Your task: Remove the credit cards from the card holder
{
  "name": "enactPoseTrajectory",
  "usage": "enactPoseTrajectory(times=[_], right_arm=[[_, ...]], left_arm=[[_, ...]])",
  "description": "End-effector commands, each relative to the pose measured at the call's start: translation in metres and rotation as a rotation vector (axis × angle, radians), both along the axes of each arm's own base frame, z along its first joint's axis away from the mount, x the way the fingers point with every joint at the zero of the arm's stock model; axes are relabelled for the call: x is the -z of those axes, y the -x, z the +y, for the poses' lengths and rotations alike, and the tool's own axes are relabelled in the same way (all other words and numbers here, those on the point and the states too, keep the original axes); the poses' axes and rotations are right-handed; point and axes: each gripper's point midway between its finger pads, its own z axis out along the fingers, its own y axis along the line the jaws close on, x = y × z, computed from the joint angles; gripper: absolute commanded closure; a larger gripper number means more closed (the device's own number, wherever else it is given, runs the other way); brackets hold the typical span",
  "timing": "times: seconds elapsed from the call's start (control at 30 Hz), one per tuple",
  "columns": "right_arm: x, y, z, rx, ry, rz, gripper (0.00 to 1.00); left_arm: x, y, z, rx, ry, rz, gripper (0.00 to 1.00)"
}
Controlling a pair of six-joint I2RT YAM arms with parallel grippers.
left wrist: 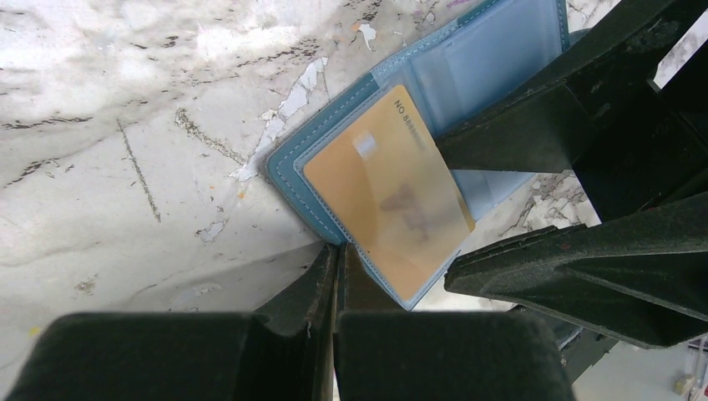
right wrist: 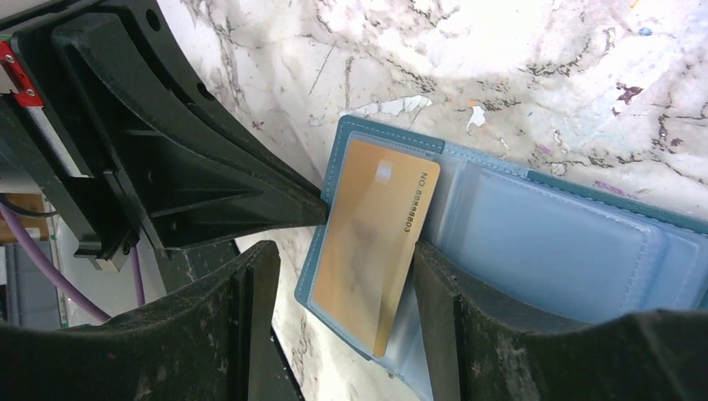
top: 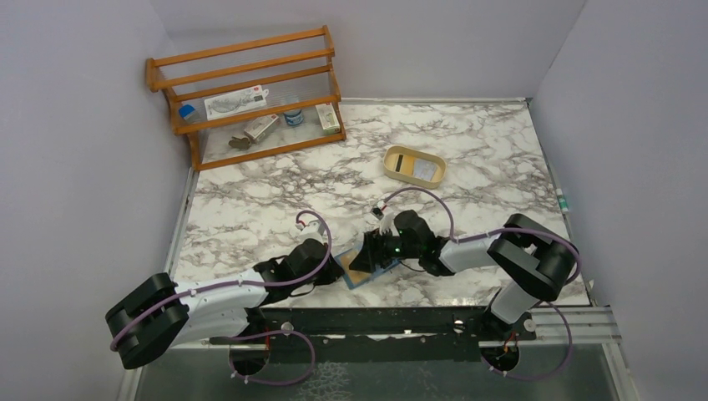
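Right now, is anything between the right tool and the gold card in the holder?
Nothing visible. The open right tool straddles the gold card, lying on the open card holder. The shut left tool sits at the holder's edge, beside the card.

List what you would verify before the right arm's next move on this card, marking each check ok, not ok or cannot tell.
1. Card holder lies open on the table: ok.
2. Gold card sits between the open right jaws: ok.
3. Right jaws gripping the card: not ok.
4. Shut left jaws touch the holder's edge: ok.
5. Holder pinned firmly: cannot tell.
6. Tan tray clear of both arms: ok.
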Motion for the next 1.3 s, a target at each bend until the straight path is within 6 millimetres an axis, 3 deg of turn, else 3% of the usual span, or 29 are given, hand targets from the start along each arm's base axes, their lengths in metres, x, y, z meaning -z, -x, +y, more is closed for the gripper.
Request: enactPoseTrajectory(times=[0.0,0.27,0.53,0.67,0.87,1.03,1.27], right_arm=[[0.007,0.051,0.000,-0.197,0.006,0.127,0.36],[-0.005,0.068,0.002,-0.308,0.033,0.144,0.35],[0.004,0.096,-0.024,-0.340,0.087,0.219,0.34],[-0.001,0.104,-0.024,-0.351,0.026,0.252,0.34],[-0.003,0.079,-0.005,-0.207,-0.002,0.260,0.34],[0.000,0.058,-0.001,-0.099,0.037,0.223,0.34],[0.014,0.057,-0.012,-0.139,0.100,0.150,0.33]], left_arm=[[0.000,-0.006,0.002,-0.021,-0.003,-0.022,1.00],[-0.008,-0.015,-0.002,-0.025,-0.011,-0.052,1.00],[-0.026,-0.029,-0.006,-0.040,0.001,-0.098,1.00],[-0.030,-0.032,-0.011,-0.038,0.012,-0.102,1.00],[-0.031,-0.030,-0.018,-0.026,0.040,-0.085,1.00],[-0.033,-0.030,-0.016,-0.033,0.038,-0.086,1.00],[-0.032,-0.021,-0.010,-0.007,0.033,-0.068,1.00]])
